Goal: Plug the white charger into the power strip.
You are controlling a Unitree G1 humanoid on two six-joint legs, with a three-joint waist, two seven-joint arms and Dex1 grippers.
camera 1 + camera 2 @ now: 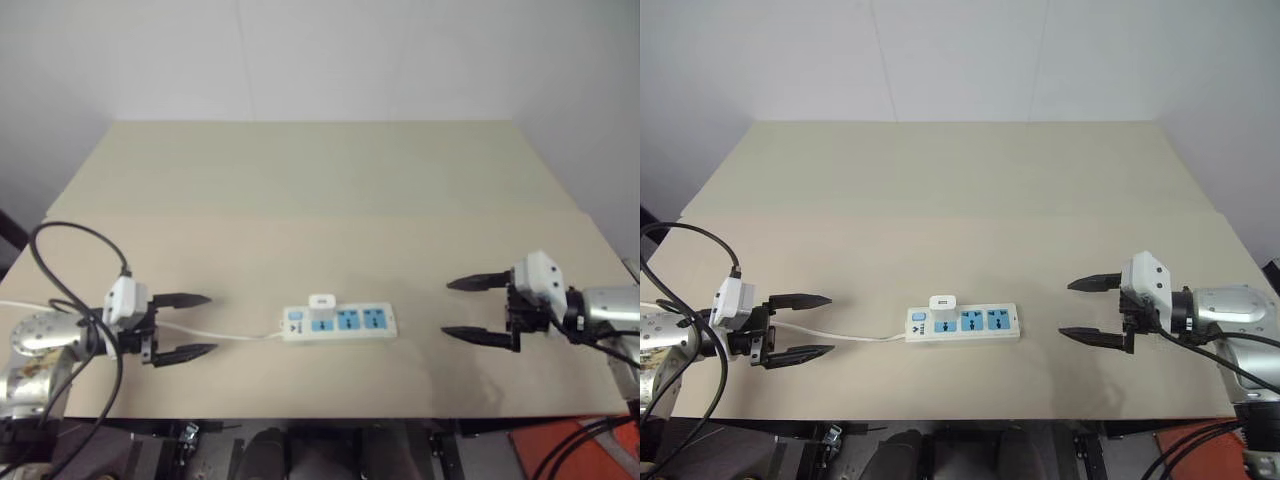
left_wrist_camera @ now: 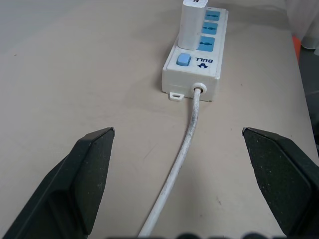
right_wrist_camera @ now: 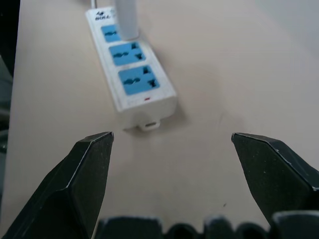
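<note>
Nearest the table's (image 1: 300, 180) front edge, the power strip (image 1: 340, 322) lies flat with its long side along that edge, the white charger (image 1: 322, 302) standing upright in the blue socket right next to the small blue switch (image 2: 183, 60), and the strip's white cord (image 2: 182, 159) trailing off toward the robot's left. Off that cord end the left gripper (image 1: 185, 327) hangs with its two black fingers spread wide, grasping nothing, the cord running between them. Well apart on the other end, the right gripper (image 1: 472, 309) faces the strip with its fingers equally splayed and empty.
</note>
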